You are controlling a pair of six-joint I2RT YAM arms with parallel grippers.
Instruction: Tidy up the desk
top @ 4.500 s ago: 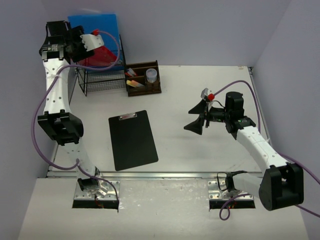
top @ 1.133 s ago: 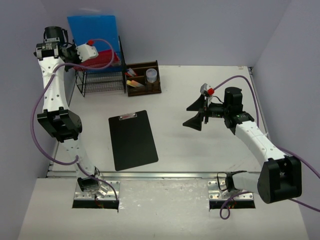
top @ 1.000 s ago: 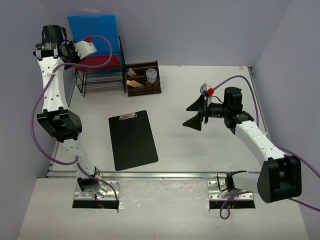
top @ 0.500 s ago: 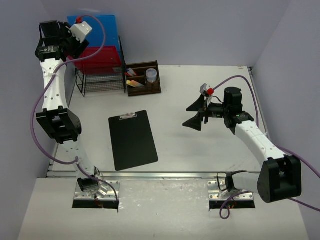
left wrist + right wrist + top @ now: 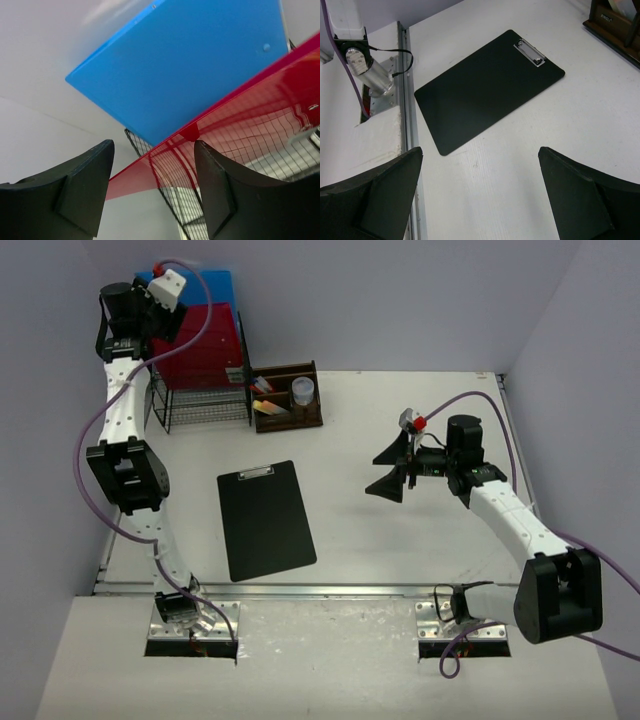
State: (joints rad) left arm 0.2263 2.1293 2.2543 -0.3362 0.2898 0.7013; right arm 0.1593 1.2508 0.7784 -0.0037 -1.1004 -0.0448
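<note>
Left gripper: spread, empty, beside red folder standing in wire rack. Right gripper: spread wide, empty, over desk, near black clipboard.

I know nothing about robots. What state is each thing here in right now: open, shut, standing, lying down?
left gripper: open, empty, raised near the folders.
right gripper: open, empty, above the desk.
black clipboard: lying flat on the desk.
red folder: standing in the wire rack.
blue folder: standing behind the red folder.
wooden organizer: upright, holding a clear cup.
</note>
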